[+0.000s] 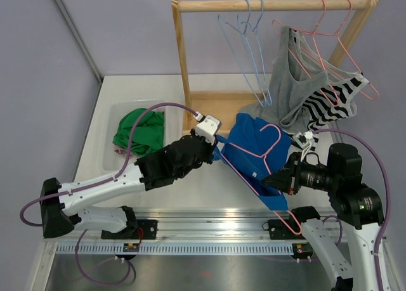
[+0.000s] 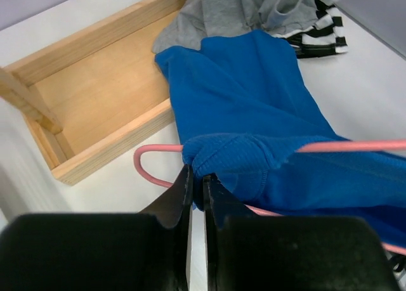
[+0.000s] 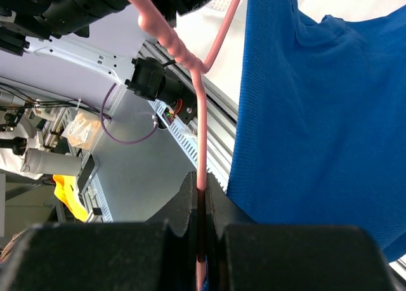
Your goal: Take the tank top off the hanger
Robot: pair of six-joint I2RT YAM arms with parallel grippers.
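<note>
The blue tank top (image 1: 250,142) hangs on a pink hanger (image 1: 244,153) held low over the table in front of the rack. My left gripper (image 1: 214,141) is at the garment's left shoulder. In the left wrist view its jaws (image 2: 197,180) are shut on a fold of the blue tank top (image 2: 266,113), right by the pink hanger's bent end (image 2: 146,161). My right gripper (image 1: 271,179) is on the other side. In the right wrist view it (image 3: 202,193) is shut on the pink hanger's wire (image 3: 200,113), with the blue tank top (image 3: 317,113) hanging to its right.
The wooden rack (image 1: 181,44) stands at the back with light blue hangers (image 1: 244,34), a grey top (image 1: 288,82) and a striped top (image 1: 330,101) on pink hangers. A clear bin (image 1: 109,123) at the left holds a green garment (image 1: 139,129). The rack's wooden base (image 2: 95,94) lies close by.
</note>
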